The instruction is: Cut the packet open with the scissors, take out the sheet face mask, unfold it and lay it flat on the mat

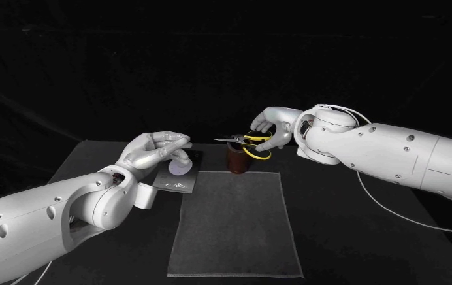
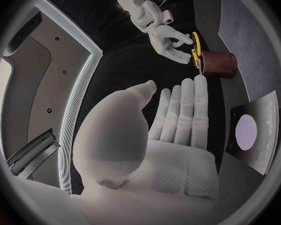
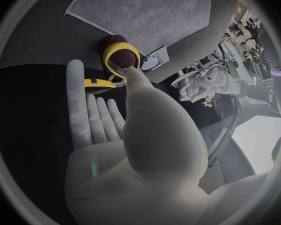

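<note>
My right hand holds the yellow-handled scissors just beyond the far edge of the grey mat, directly above a small brown holder that stands at that edge; the blades point sideways, towards the mat's far left corner. In the right wrist view my thumb tip rests at one yellow loop and my fingers lie alongside the other; I cannot tell whether anything is threaded through a loop.

My left hand hovers off the mat's far left corner, holding nothing; in its own wrist view the fingers are straight and side by side, the thumb apart. Below it the packet, dark with a pale round mark, lies flat on the black tabletop, just beside that same corner; it looks uncut.

Risks, as I judge them: the hold on the scissors looks light, so they could twist or drop as I carry them towards the packet; the blades are close to the holder and could knock it onto the mat; the packet is flat and unheld, so blades would push it along rather than bite; a cut placed too deep could nick the mask folded inside.
</note>
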Robot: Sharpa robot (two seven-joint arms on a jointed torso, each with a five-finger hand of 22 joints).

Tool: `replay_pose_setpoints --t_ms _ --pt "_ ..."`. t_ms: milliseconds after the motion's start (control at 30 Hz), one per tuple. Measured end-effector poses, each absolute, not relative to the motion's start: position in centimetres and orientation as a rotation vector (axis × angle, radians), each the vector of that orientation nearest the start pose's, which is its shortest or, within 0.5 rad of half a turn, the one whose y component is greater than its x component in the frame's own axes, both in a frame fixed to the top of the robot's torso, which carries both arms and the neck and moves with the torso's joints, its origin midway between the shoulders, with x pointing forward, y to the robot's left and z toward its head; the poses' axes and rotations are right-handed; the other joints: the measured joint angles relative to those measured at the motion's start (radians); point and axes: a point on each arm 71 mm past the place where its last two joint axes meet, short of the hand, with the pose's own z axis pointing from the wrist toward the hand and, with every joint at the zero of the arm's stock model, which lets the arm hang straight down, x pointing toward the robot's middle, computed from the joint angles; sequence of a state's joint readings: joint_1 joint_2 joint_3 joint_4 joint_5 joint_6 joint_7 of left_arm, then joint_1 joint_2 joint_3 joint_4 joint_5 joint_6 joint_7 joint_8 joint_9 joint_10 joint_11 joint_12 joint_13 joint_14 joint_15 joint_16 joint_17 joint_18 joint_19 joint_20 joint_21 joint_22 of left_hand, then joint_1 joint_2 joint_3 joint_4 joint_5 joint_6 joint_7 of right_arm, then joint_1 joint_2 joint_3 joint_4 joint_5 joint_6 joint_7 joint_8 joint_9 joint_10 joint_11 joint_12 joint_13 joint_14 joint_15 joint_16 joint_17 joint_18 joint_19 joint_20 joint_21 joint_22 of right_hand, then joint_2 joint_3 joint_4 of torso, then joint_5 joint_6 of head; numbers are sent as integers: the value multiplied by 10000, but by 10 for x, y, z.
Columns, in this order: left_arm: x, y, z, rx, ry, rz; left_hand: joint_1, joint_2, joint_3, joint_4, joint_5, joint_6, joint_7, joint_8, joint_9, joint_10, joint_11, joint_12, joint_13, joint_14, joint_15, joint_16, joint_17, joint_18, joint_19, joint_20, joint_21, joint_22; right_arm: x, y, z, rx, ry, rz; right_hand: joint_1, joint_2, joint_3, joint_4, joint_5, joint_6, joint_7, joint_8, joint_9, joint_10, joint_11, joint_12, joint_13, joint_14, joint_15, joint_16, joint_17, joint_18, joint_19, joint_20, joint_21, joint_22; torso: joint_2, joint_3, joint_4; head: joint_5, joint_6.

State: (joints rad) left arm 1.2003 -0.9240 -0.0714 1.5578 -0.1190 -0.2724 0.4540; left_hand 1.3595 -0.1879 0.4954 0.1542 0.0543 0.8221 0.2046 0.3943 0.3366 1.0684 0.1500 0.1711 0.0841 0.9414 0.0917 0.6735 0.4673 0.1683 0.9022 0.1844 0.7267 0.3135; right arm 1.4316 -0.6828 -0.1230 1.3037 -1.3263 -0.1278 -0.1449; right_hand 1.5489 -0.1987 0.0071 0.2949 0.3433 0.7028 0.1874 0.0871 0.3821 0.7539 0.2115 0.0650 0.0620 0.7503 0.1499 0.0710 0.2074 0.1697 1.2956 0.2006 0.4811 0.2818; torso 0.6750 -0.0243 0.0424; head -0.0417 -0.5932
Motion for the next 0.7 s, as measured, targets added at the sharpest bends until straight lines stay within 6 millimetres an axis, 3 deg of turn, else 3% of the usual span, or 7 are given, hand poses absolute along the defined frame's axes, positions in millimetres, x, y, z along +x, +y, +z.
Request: replay_pose_setpoints --t_ms 400,700 --pt "477 235 -180 -9600 14266 -15348 38 38 0 0 0 3 -2 0 8 0 0 0 0 1 1 0 -1 -67 0 0 42 0 556 -184 -123 -1499 17775 5074 -52 53 14 -14 -68 46 20 20 15 210 75 37 5 370 54 54 33 -5 49 51 0 -12 12 -3 15 -17 -58" --pt "477 236 -180 -9609 14263 -15324 38 38 0 0 0 18 -18 0 8 0 0 0 0 1 2 0 -1 37 0 0 42 9 558 -185 -124 -1501 17823 4865 1 106 28 -28 -68 46 20 19 13 279 73 37 3 530 41 54 37 -9 84 88 0 -11 10 0 21 -6 -69"
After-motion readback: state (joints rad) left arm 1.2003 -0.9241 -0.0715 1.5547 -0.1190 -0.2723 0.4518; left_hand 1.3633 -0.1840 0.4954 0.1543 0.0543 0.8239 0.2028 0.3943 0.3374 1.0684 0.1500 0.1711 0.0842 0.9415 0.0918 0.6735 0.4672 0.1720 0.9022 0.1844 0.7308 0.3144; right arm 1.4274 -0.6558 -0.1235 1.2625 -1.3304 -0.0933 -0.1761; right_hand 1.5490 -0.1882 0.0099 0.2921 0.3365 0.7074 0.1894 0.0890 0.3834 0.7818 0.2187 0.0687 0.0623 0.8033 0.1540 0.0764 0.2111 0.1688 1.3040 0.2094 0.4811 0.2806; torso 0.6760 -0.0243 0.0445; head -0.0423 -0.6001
